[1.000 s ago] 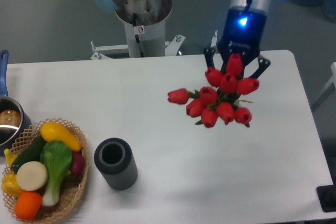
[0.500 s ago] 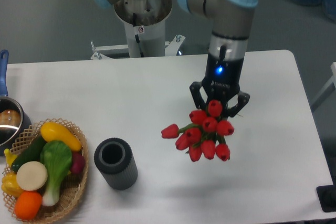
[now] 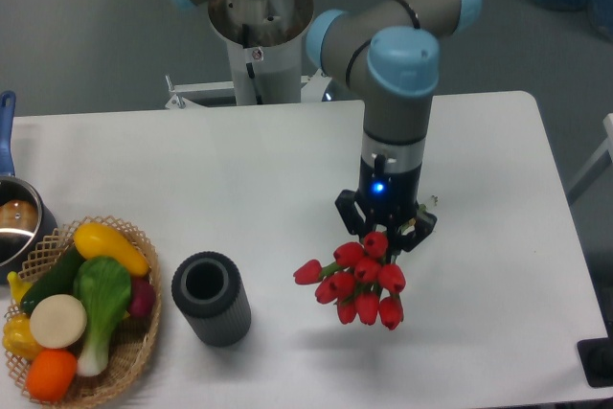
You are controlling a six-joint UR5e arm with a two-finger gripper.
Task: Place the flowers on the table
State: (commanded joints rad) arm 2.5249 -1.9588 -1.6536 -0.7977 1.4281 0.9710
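While clamped on their stems, end effector (image 3: 385,233) directly above the flowers (image 3: 362,282), over the table (image 3: 239,179).

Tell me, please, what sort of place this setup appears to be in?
Probably a robotics lab or test cell. A robot arm on a pedestal holds the flowers in its claw over a plain white table laid with props: a vegetable basket and a dark cylinder.
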